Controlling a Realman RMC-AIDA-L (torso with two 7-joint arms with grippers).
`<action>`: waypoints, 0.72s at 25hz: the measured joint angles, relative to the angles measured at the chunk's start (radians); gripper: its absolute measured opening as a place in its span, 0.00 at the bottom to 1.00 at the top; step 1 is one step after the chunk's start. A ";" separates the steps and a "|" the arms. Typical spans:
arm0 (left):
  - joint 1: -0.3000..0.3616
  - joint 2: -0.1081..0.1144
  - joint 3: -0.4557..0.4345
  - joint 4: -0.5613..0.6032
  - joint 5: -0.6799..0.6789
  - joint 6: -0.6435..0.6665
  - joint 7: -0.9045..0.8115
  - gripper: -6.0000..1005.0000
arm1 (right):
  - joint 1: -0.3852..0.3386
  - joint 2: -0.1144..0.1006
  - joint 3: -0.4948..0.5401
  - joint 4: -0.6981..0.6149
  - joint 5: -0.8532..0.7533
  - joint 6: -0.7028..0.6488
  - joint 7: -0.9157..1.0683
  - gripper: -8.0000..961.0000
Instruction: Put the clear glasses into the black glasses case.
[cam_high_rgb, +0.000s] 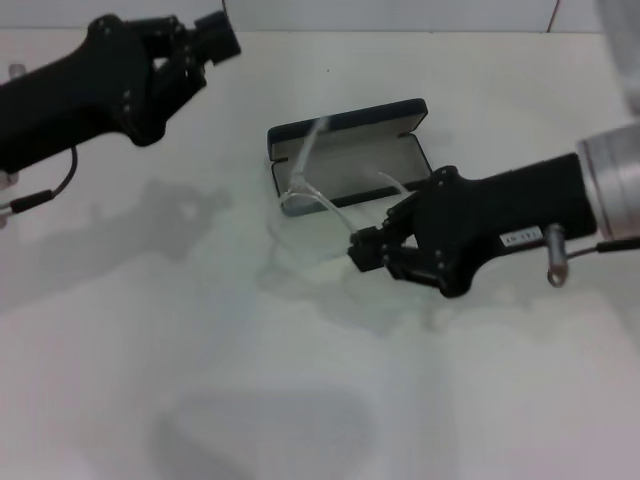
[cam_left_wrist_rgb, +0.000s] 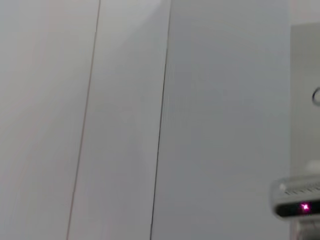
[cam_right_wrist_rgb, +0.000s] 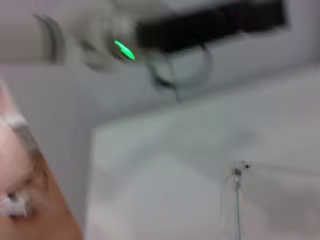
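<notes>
Clear glasses (cam_high_rgb: 318, 198): transparent, colourless, glossy plastic. Black glasses case (cam_high_rgb: 350, 150): matt black shell, pale soft-looking lining. Table (cam_high_rgb: 200, 380): smooth white surface with a faint sheen. Right gripper (cam_high_rgb: 372, 252): matt black housing.

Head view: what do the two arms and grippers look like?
Both are matte black. The left arm has a thin dark cable looping beneath; the left gripper is blocky. The right arm has a silver cuff, white label, metal eyelet; the right gripper is black.
</notes>
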 joint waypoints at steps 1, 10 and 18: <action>-0.003 0.000 0.009 -0.002 -0.016 0.000 -0.003 0.28 | -0.022 -0.002 0.001 0.033 0.072 -0.002 -0.106 0.07; -0.050 -0.002 0.191 -0.010 -0.096 -0.010 -0.028 0.05 | -0.062 -0.009 0.031 0.405 0.462 -0.122 -0.707 0.07; -0.072 -0.002 0.304 -0.049 -0.099 -0.028 -0.027 0.04 | -0.059 -0.008 0.029 0.437 0.466 -0.180 -0.804 0.07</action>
